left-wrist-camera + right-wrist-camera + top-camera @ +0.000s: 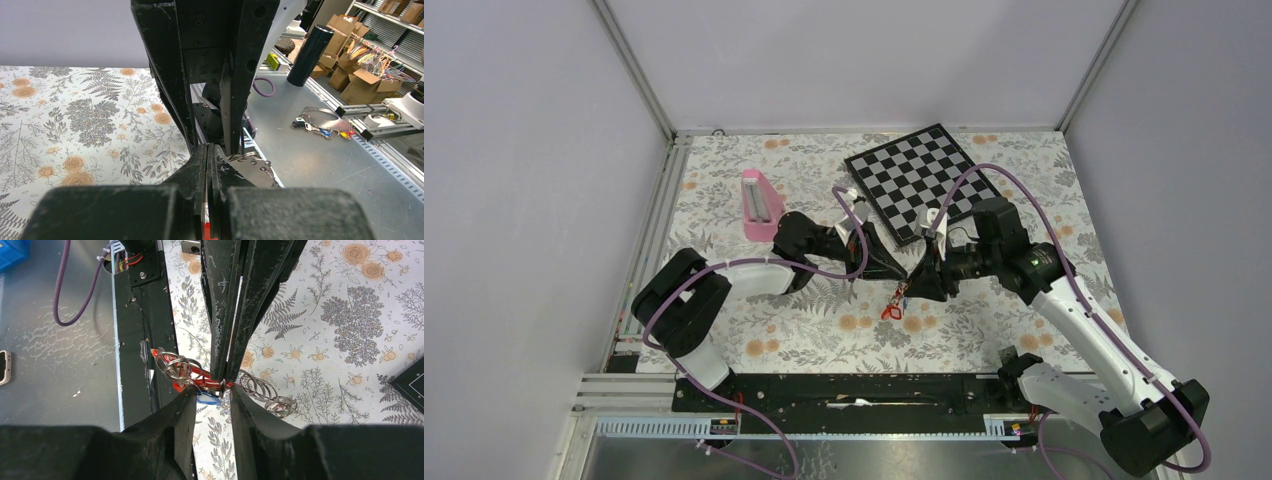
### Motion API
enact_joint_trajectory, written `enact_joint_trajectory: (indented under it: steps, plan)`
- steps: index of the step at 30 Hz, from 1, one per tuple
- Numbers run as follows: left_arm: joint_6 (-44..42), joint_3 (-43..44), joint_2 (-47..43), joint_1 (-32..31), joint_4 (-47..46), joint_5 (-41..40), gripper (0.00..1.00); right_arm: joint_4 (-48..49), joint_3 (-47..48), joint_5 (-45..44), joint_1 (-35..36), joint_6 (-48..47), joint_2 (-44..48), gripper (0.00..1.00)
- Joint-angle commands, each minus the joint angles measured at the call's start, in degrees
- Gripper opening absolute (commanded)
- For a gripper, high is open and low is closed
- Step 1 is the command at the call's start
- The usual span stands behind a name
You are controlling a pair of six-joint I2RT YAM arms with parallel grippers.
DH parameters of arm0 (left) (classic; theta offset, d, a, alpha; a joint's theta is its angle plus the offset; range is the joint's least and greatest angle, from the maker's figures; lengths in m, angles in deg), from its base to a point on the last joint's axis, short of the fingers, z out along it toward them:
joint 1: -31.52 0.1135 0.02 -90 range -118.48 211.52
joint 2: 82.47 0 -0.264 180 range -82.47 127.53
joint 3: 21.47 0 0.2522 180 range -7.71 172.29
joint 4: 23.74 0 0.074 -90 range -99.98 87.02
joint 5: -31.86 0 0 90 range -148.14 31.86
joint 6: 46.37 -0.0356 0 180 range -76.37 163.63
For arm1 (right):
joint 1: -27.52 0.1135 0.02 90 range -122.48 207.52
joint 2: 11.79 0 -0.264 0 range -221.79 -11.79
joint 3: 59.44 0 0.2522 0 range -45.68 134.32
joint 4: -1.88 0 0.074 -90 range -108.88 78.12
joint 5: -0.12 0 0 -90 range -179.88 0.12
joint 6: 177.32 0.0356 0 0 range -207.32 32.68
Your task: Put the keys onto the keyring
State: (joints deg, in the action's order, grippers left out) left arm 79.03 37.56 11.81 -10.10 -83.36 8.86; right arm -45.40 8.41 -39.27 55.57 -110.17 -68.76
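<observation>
Above floral tablecloth (804, 335), left gripper (207, 155) pinches the keyring (204, 375); right gripper (210, 395) parted.

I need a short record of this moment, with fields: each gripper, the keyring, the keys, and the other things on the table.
left gripper: shut on the keyring
right gripper: jaws apart, tip to tip with the left gripper
blue key tag: between the right gripper's fingers; a grip is not clear
metal rings: bunched at the keyring, on both sides of the left gripper
others: pink block and checkerboard, on the far part of the table, apart from both arms
</observation>
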Motion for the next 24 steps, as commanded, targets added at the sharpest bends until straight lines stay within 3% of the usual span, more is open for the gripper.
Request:
enact_joint_trajectory:
  steps: [1,19,24]
  plan:
    - [-0.91,-0.01,-1.21,0.17,-3.95,-1.23,0.0,1.9,1.51,0.59,-0.35,0.79,0.18,0.38]
    - [-1.12,-0.52,-1.3,0.15,-4.63,0.57,0.0,-0.52,2.52,-2.52,-1.91,-0.62,3.85,0.36]
    - [0.29,-0.71,-1.44,0.14,-5.73,-0.61,0.0,-0.42,3.39,-1.35,-1.95,-1.23,2.66,0.31]
